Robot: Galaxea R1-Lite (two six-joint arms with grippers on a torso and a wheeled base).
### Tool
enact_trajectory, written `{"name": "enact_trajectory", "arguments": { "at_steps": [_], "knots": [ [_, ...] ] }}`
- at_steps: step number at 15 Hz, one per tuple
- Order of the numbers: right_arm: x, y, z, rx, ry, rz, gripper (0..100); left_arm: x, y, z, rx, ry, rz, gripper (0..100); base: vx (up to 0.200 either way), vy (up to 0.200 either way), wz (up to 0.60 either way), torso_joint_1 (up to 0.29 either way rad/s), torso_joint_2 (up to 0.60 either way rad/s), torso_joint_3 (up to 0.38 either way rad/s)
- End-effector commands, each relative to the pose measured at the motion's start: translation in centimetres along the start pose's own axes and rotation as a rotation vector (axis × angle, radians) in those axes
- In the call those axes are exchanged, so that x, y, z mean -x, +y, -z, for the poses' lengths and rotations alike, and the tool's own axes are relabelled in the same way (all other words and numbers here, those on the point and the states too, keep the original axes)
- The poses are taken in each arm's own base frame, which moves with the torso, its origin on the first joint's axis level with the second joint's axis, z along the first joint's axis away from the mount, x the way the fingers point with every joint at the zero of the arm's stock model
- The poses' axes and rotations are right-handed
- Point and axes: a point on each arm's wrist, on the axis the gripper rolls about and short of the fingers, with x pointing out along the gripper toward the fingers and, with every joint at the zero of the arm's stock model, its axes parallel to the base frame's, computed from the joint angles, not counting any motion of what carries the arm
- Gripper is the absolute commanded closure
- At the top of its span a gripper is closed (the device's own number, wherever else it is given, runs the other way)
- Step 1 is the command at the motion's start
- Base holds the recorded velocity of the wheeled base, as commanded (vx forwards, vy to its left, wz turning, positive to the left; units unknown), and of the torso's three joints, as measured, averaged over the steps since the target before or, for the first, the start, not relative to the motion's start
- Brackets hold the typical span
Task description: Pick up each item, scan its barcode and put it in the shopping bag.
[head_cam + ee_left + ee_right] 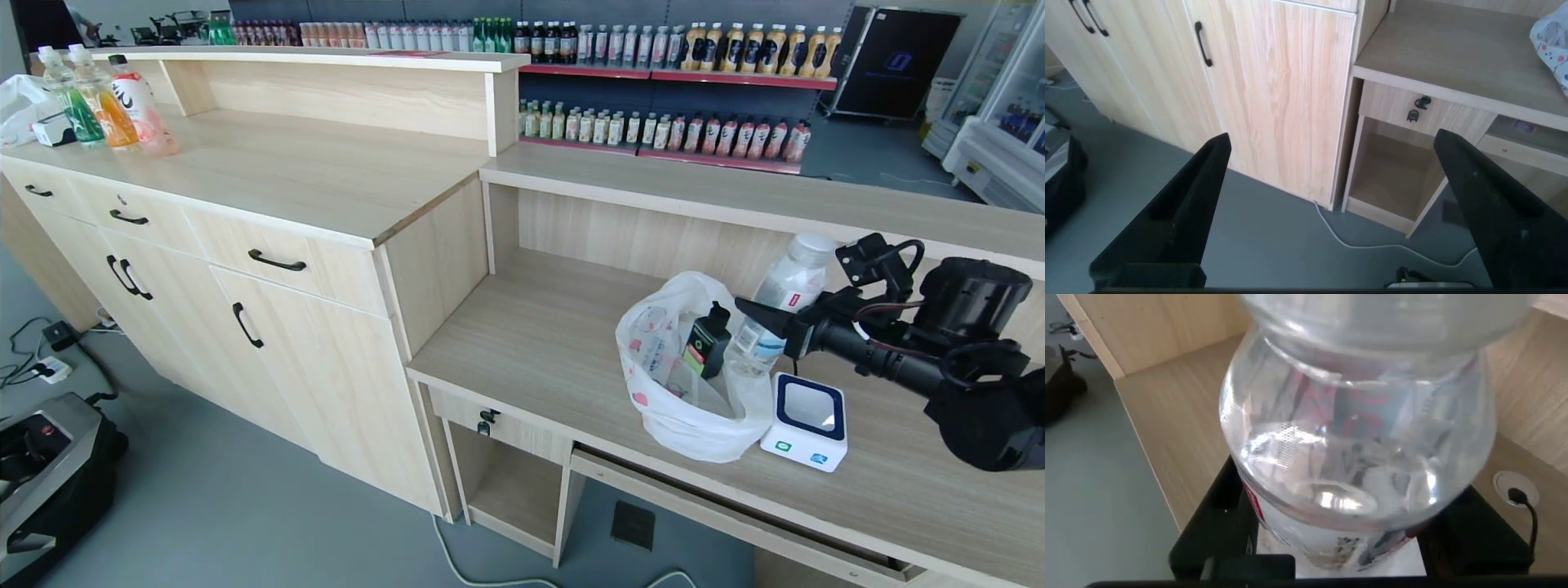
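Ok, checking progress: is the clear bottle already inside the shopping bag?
No, the right gripper holds the clear bottle outside the shopping bag, beside its rim.

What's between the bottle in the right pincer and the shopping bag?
Nothing visible: the clear bottle hangs just beside the shopping bag, whose mouth is open. A dark bottle stands inside at that edge.
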Motion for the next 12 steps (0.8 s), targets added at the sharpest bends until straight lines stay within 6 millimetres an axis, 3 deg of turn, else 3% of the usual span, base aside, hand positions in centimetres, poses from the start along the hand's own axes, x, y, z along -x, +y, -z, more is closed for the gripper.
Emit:
{"name": "enact_trajectory", "arguments": {
  "at_steps": [1, 4, 9, 12],
  "knots": [
    [-1.9, 0.1, 4.3, -0.040, 0.070, -0.028, 100, 0.0, 0.0, 0.0, 0.000, -0.001, 0.000, 0, 0.000, 0.000, 0.00, 0.000, 0.00, 0.000],
    [-3.5, 0.5, 5.9, -0.039, 0.071, -0.053, 100, 0.0, 0.0, 0.0, 0.000, -0.001, 0.000, 0, 0.000, 0.000, 0.00, 0.000, 0.00, 0.000],
    [-5.7, 1.0, 6.7, -0.030, 0.053, -0.085, 100, 0.0, 0.0, 0.0, 0.000, -0.001, 0.000, 0, 0.000, 0.000, 0.00, 0.000, 0.00, 0.000],
    [-5.8, 1.0, 8.0, -0.018, 0.078, -0.088, 100, 0.0, 0.0, 0.0, 0.000, -0.001, 0.000, 0, 0.000, 0.000, 0.00, 0.000, 0.00, 0.000]
  ]
}}
